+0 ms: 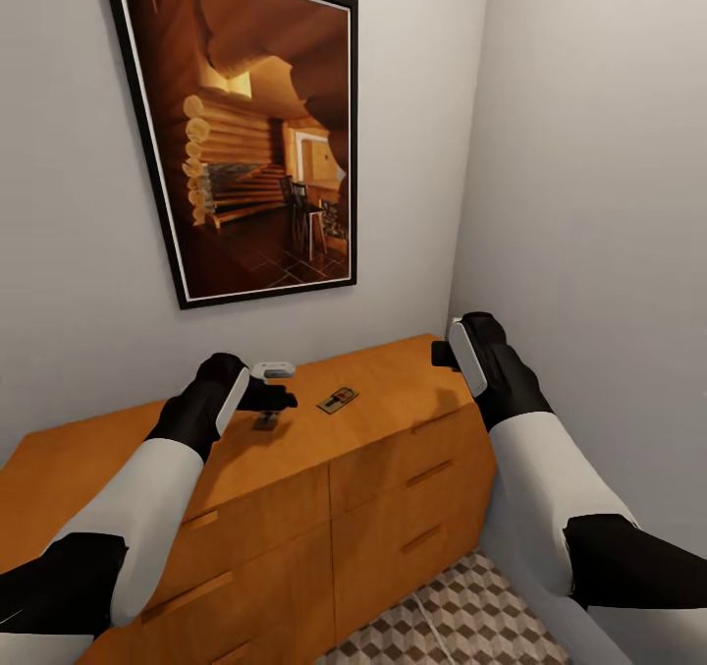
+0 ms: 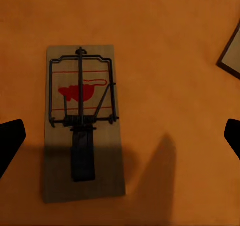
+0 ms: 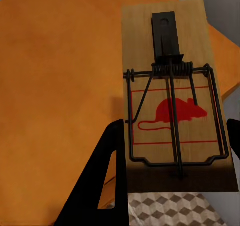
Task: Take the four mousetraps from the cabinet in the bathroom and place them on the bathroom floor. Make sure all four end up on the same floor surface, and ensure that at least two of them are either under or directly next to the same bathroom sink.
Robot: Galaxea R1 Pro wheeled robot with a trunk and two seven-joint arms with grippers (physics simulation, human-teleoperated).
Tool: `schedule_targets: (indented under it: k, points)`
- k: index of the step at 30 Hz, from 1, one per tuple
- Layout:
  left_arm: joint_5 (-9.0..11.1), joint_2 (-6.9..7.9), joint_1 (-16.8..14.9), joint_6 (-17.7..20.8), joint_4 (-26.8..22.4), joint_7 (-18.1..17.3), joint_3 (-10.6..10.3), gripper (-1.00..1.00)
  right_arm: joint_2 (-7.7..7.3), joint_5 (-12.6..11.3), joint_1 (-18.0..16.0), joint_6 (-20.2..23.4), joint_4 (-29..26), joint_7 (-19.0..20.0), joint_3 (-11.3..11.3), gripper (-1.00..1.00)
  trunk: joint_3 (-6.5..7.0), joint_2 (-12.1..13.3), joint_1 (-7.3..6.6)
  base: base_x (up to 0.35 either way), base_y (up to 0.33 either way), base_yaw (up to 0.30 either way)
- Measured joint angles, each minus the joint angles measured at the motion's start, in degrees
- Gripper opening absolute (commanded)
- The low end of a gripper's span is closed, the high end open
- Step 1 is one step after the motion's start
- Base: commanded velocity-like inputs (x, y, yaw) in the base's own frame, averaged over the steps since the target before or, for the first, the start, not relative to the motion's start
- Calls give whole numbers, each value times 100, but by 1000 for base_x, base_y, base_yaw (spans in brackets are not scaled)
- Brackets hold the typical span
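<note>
Cabinet [image 1: 393, 390] top: your left gripper [image 2: 120, 136] hangs spread wide over a mousetrap [image 2: 82, 121], its long axis crossing the finger line. Right gripper [image 3: 170, 181] clamps another mousetrap [image 3: 177, 95].

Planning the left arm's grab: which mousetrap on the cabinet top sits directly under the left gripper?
The mousetrap beneath the open left gripper between its fingers. The other mousetrap lies apart, toward the right arm; a third is held in the right gripper.

A room in a home, rendered in simulation; plain pale walls meet in a corner, and a large black-framed picture [image 1: 245, 125] of a log-cabin interior hangs on one; an orange-brown wooden cabinet [image 1: 393, 488] with bar-handled drawers fills the corner below it; the floor [image 1: 471, 626] is tiled in a brown, beige and white cube pattern, as bathrooms often are.
</note>
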Motion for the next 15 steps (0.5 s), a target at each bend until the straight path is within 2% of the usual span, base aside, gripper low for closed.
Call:
schedule_targets:
  k: [2, 8, 13, 15]
  points:
    - [-1, 1, 0, 0, 0, 48, 2, 100, 0, 0, 0, 0, 2, 0, 0, -100, 0, 0, 0, -3, -2, 0]
    - [28, 3, 0, -1, 0, 673, 9, 100, 0, -6, -3, 0, 12, -1, 0, -100, 0, 0, 0, 0, 0, 0]
    - [47, 3, 0, -6, 2, 806, 32, 100, -5, -3, -4, 0, 109, 5, -1, -100, 0, 0, 0, 0, 0, 0]
    - [51, 0, 0, -7, 4, 830, 110, 100, -16, 4, -2, 0, 215, 6, -1, -100, 0, 0, 0, 0, 0, 0]
